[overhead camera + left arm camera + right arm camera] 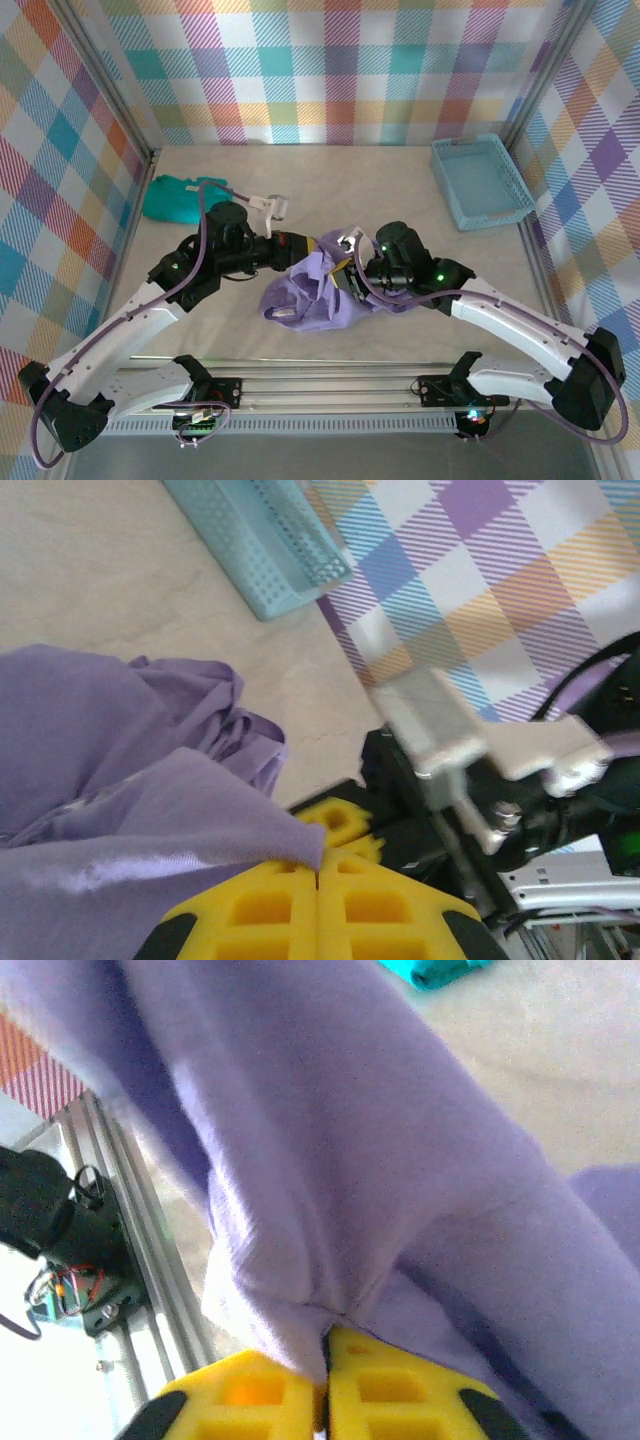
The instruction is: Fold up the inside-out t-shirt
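The lavender t-shirt (pixel 318 295) is lying bunched in the lower middle of the overhead frame, on the table (pixel 340 180) between the two arms, and partly hanging from their grips. The left pincer (pixel 317 868) is pressing its yellow fingers fully together, pinching a corner of purple cloth at the bottom centre of its own view. The right pincer (pixel 326 1350) is likewise clamping shut on a thick fold of the same shirt at the bottom of its view.

The step in hand is probably opening out the crumpled shirt so it can be laid flat. To do that well, the two grips should be drawing apart evenly and slowly, tightening the cloth between them without jerking. The right grip seems to be catching several layers, so it may need retaking on a single hem.

Counted: one purple t-shirt, one teal garment (pixel 180 198) folded at the left of the overhead frame, one light blue basket (pixel 482 180) at the upper right, and two arms with one pincer each.
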Controlling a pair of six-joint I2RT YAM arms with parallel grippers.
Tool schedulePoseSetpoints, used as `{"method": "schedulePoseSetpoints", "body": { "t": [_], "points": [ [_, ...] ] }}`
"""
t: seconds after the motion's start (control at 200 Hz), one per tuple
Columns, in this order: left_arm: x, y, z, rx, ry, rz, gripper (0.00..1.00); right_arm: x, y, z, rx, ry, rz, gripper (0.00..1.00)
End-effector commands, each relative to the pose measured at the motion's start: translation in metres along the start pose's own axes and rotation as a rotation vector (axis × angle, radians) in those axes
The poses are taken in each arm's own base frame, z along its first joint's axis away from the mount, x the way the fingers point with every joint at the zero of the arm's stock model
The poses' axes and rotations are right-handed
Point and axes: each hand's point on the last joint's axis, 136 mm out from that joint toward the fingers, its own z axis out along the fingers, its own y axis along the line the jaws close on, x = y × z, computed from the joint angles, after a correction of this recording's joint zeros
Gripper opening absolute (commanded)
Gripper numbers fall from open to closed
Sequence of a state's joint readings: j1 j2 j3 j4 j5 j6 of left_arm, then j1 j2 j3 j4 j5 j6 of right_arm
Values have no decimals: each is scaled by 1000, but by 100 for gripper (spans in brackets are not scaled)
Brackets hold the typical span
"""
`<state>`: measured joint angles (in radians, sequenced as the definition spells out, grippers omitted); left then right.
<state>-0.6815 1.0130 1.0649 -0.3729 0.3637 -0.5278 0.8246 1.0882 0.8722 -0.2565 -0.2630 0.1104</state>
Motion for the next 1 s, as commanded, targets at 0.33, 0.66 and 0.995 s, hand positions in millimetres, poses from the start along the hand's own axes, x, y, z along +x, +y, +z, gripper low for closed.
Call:
{"method": "schedulePoseSetpoints", "body": {
  "t": [0.33,0.66,0.995],
  "points": [
    [-24,54,-20,-165,-52,-72,2,-33,41,-42,-397,-247,-114,0],
    [-2,74,-22,-235,-2,-13,35,-52,32,-21,-432,-265,-54,0],
    [39,25,-24,76,33,89,38,-60,20,-13,-382,-255,10,0]
  ]
}}
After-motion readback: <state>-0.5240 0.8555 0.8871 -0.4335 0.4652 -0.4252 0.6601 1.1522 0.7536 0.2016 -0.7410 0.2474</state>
